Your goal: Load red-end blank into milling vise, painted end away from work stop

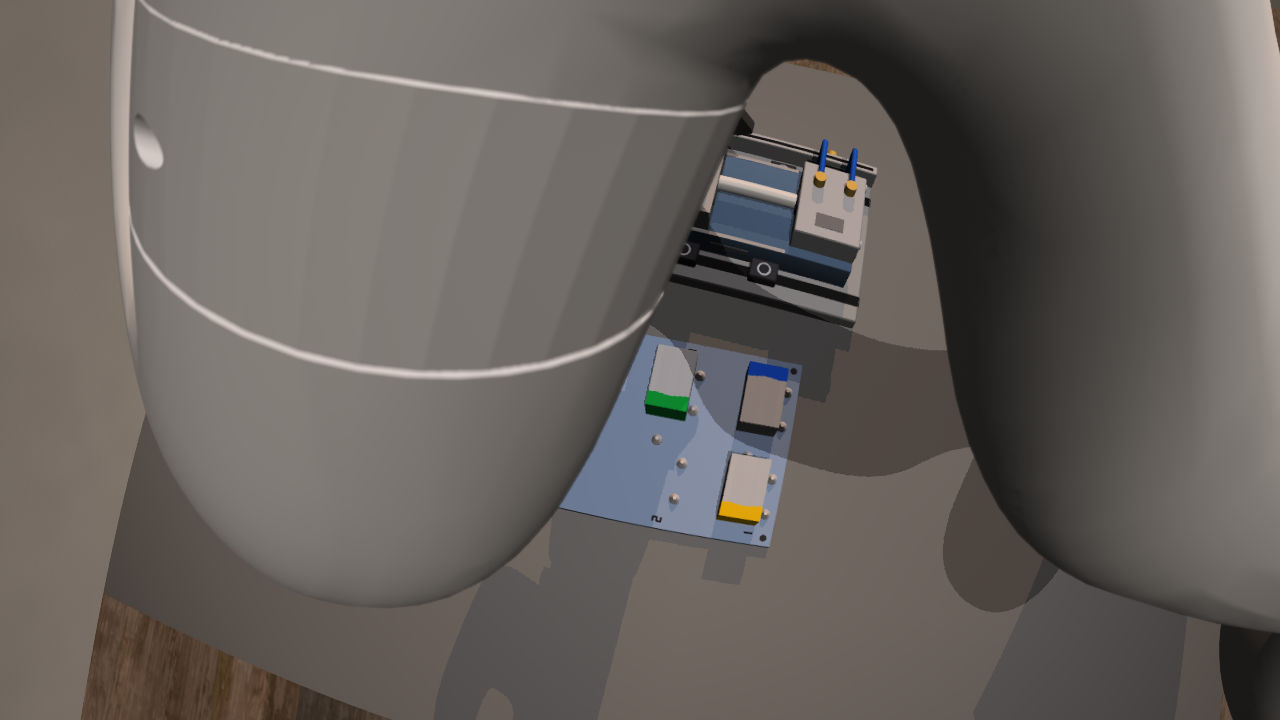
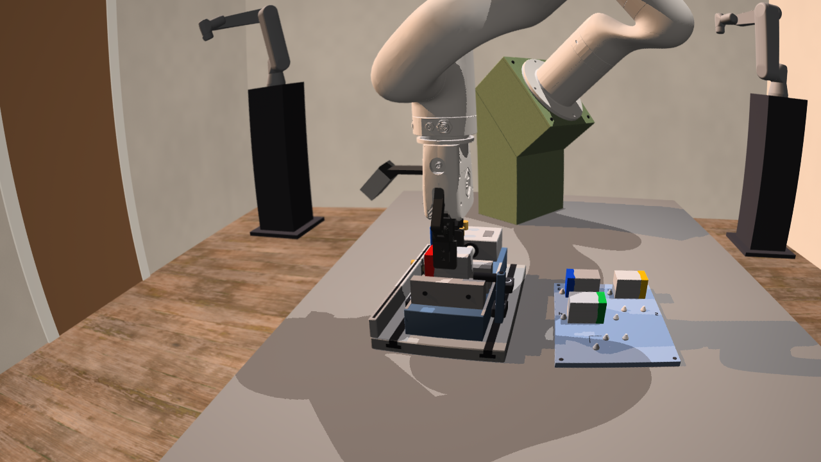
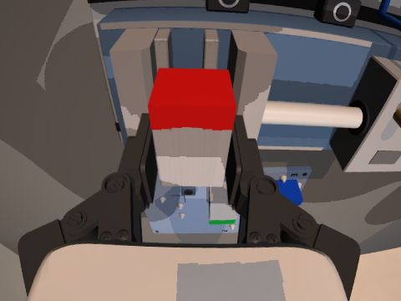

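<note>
My gripper (image 2: 444, 265) (image 3: 192, 133) is shut on the blank with the red end (image 2: 429, 262) (image 3: 192, 98). It holds the blank over the gap between the fixed jaw (image 2: 448, 291) (image 3: 130, 71) and the moving jaw (image 3: 261, 68). The red end faces away from the infeed plate. Two low bars (image 3: 162, 54) (image 3: 210, 54) show beyond the red end. The blank's underside is hidden, so its height over the bars cannot be told. A dark rod (image 2: 482, 274) lies on the plate side; its gap to the blank is unclear. The arm hides the blank in the top view.
Infeed plate (image 1: 617, 483) (image 2: 637, 351) carries the green-ended (image 1: 671, 376) (image 2: 582, 310) (image 3: 222, 211), blue-ended (image 1: 763, 398) (image 2: 584, 280) (image 3: 290, 193) and yellow-ended (image 1: 744, 488) (image 2: 629, 285) blanks, among small pegs. The hosed cylinder block (image 1: 830, 205) (image 2: 487, 244) stands beyond the moving jaw.
</note>
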`<state>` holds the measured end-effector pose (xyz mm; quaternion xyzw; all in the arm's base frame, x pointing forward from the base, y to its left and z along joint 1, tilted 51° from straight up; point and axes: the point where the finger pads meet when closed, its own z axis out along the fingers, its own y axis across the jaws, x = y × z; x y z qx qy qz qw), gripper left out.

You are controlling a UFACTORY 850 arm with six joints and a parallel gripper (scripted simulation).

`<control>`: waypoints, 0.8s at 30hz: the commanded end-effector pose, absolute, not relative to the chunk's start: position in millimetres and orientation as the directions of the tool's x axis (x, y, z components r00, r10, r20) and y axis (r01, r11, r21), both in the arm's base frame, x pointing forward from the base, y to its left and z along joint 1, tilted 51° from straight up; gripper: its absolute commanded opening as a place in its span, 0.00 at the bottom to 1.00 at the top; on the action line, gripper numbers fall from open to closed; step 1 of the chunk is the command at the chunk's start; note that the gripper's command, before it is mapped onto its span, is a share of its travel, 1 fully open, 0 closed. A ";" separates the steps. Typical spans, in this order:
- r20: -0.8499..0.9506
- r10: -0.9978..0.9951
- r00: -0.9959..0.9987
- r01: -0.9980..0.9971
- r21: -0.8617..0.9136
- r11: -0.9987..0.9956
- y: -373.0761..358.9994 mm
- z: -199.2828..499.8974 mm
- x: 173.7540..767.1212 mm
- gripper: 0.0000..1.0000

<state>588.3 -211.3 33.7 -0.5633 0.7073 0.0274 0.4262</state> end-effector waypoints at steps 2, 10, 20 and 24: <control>-0.633 -0.774 -0.002 -0.819 -0.442 0.364 -212.1 34.2 588.6 0.00; -0.633 -0.774 -0.002 -0.819 -0.442 0.364 -211.6 33.6 589.1 0.00; -0.633 -0.774 -0.002 -0.819 -0.442 0.364 -211.3 33.2 589.4 0.00; -0.633 -0.774 -0.002 -0.819 -0.442 0.364 -211.1 32.9 589.7 0.00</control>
